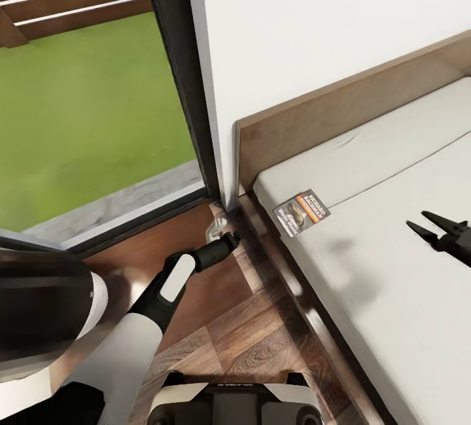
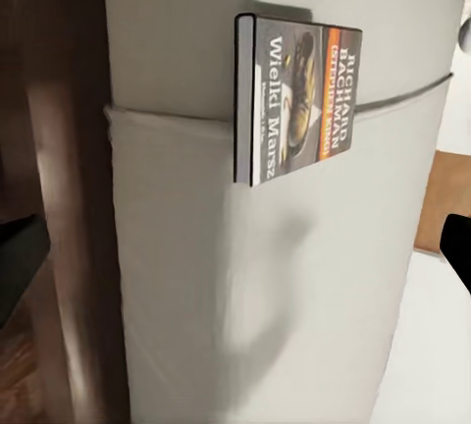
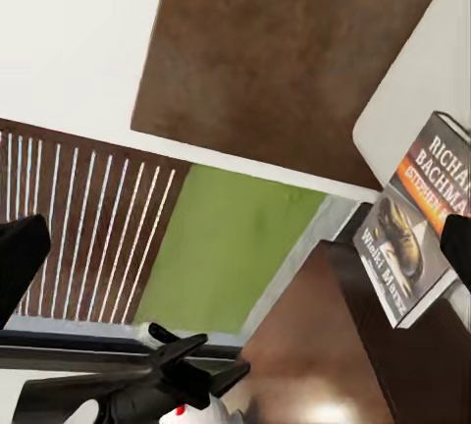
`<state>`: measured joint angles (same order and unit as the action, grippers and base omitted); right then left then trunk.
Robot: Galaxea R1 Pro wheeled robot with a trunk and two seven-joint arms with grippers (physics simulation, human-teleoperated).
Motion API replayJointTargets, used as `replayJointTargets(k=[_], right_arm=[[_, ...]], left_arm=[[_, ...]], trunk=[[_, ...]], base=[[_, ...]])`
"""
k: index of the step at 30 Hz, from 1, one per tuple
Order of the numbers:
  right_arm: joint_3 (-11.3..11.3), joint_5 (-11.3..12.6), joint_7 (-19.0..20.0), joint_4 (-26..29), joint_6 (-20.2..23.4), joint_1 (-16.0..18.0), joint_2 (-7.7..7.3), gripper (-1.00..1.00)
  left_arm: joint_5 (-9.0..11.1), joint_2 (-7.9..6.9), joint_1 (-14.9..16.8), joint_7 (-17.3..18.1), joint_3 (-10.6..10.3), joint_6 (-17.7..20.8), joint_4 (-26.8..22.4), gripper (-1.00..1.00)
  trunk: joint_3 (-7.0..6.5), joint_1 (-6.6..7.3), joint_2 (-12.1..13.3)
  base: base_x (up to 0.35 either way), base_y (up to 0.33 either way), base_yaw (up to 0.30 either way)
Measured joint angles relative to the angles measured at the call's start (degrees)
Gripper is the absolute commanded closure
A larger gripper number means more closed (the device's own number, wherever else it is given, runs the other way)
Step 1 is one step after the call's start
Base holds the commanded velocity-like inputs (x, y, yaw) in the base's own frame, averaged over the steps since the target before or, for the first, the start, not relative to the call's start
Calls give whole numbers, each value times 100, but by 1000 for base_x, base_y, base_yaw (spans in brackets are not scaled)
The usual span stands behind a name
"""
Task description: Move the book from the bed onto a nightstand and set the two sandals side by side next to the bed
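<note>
Book (image 1: 301, 213) at bed (image 1: 392, 294) corner edge, mattress around it bare.

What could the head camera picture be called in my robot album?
Open right gripper hovers over the bed, near the book at the mattress corner.

The book (image 2: 297, 102) lies flat on the off-white mattress (image 2: 245, 277), close to the mattress edge, its dark cover showing white title lettering, an orange band and a golden-brown picture. A seam line crosses the mattress beneath it. The dark brown bed frame (image 2: 69, 198) runs alongside. A soft shadow falls on the mattress below the book.
</note>
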<state>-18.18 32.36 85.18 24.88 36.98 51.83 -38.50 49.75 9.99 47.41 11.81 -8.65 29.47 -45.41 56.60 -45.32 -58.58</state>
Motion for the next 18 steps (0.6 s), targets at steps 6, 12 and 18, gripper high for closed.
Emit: replayJointTargets(k=[6,12,18], right_arm=[[-11,-1,36,-725,-49,1,-599,-100],[-39,-30,38,-1495,-109,-1,-1615,-100],[-19,-6,43,-1925,-123,-4,-1980,-100]], left_arm=[[4,-1,1,-6,-51,-260,142,-100],[1,1,2,35,-716,-1333,1034,-100],[-2,1,2,680,-875,-1803,1122,-100]], trunk=[[0,1,0],[0,0,0],[0,0,0]], base=[[0,0,0],[0,0,0],[0,0,0]])
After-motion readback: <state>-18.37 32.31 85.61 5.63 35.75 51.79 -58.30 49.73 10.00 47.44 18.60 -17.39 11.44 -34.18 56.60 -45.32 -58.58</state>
